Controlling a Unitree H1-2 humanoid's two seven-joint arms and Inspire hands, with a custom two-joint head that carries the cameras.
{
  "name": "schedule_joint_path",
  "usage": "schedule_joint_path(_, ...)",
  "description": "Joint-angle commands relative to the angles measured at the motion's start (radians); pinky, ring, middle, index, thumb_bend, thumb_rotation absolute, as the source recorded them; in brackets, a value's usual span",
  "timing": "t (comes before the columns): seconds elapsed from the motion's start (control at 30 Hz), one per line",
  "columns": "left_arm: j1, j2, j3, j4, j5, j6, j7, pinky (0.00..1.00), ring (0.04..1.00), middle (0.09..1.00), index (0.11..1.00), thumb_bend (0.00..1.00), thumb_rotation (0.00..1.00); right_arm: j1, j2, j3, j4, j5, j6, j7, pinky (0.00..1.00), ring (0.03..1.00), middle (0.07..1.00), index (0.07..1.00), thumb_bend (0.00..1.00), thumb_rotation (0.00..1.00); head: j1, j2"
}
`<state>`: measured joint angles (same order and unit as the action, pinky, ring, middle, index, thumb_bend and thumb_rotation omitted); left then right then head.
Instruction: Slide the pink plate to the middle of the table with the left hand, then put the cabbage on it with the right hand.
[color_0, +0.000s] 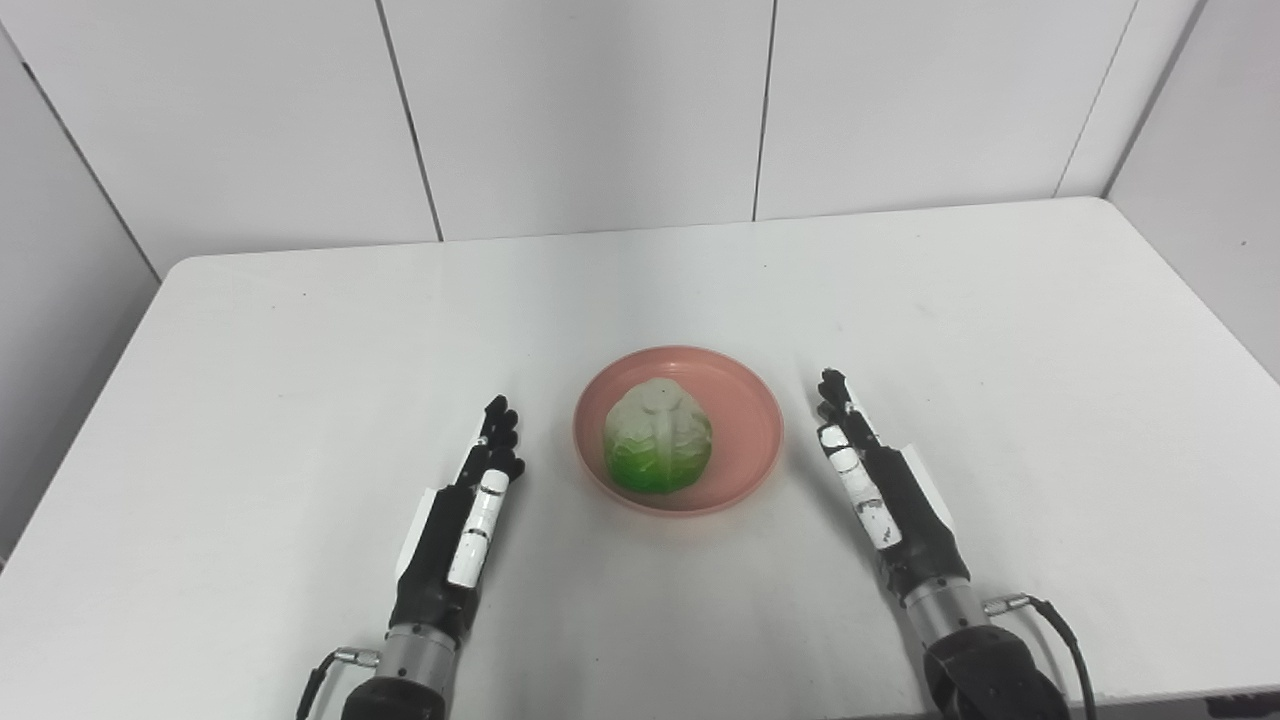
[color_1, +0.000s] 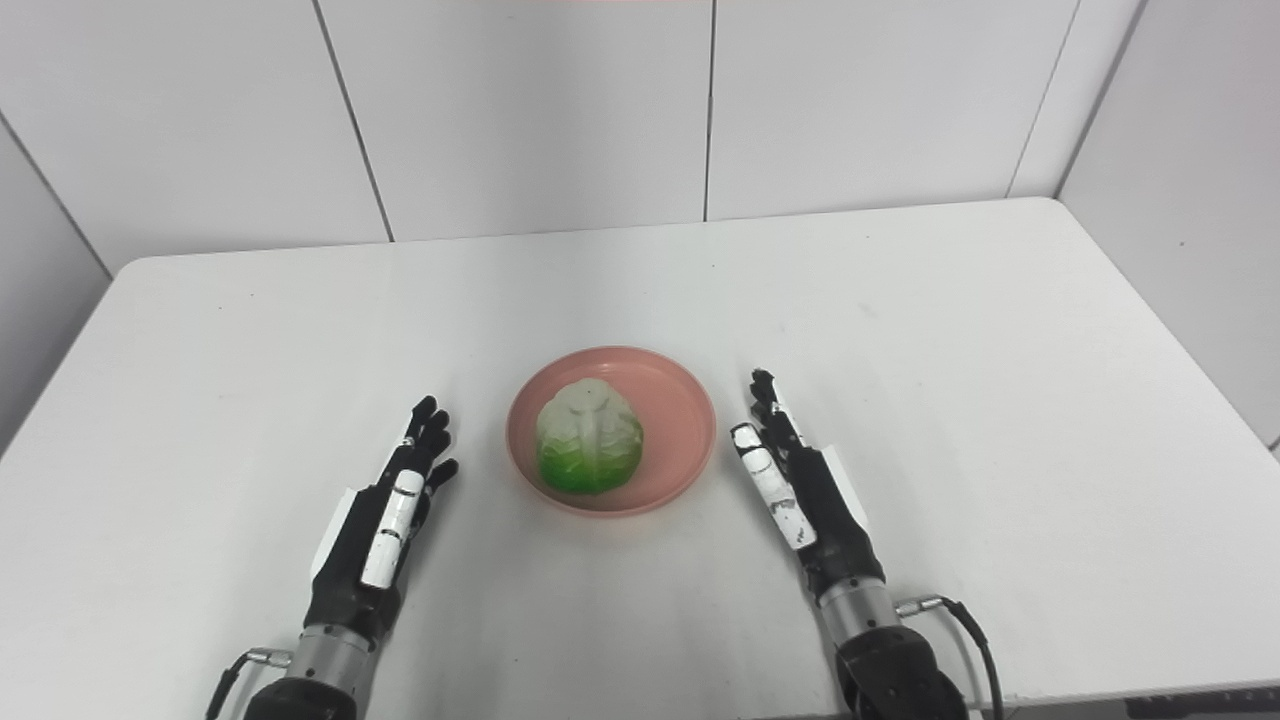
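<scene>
- I see the pink plate (color_0: 678, 430) near the middle of the white surface (color_0: 300, 340), a little toward my near edge, which is where the task wants it.
- The cabbage (color_0: 657, 439) sits inside the plate, pale top up and green base toward me, slightly left of the plate's centre and inside the rim.
- My left hand (color_0: 470, 510) lies just beside the plate on its left, not touching it, fingers stretched out and grasping nothing.
- My right hand (color_0: 872, 480) lies just beside the plate on its right, also apart from it, fingers straight and released, empty.
- I judge both hands are parked flanking the plate because both steps look done: plate centred, cabbage on it, nothing left to hold.
- Count: one plate, one cabbage, two hands, one surface; I see nothing else on it.
- If anything remained, I would only check that the cabbage rests steady.
</scene>
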<state>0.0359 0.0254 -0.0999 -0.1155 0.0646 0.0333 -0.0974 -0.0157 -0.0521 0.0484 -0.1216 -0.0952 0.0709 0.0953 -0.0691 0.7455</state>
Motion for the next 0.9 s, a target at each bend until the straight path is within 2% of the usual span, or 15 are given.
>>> schedule_joint_path(0.0,-0.021,0.007,-0.004,-0.006,0.009,-0.006,0.001,0.98,1.0,1.0,1.0,0.54,1.0,-0.026,0.001,-0.001,-0.024,0.004,-0.002,-0.01,1.0,1.0,1.0,1.0,0.37,1.0,0.0,0.002)
schedule_joint_path(0.33,-0.02,0.001,-0.004,-0.001,0.011,-0.012,0.006,0.98,1.0,1.0,1.0,0.53,1.0,-0.024,0.009,0.003,-0.026,-0.003,0.007,-0.019,1.0,1.0,1.0,1.0,0.35,1.0,-0.003,0.002)
schedule_joint_path(0.67,-0.025,0.006,-0.006,0.014,0.011,-0.017,0.002,0.98,1.0,1.0,1.0,0.56,1.0,-0.03,0.005,0.007,-0.003,0.008,-0.017,-0.017,1.0,1.0,1.0,1.0,0.36,1.0,0.007,-0.003)
schedule_joint_path(0.87,-0.027,-0.002,-0.003,0.02,0.001,-0.017,0.004,0.98,1.0,1.0,1.0,0.54,1.0,-0.029,0.01,0.004,-0.01,0.04,0.01,-0.007,1.0,1.0,1.0,1.0,0.37,1.0,0.004,-0.005)
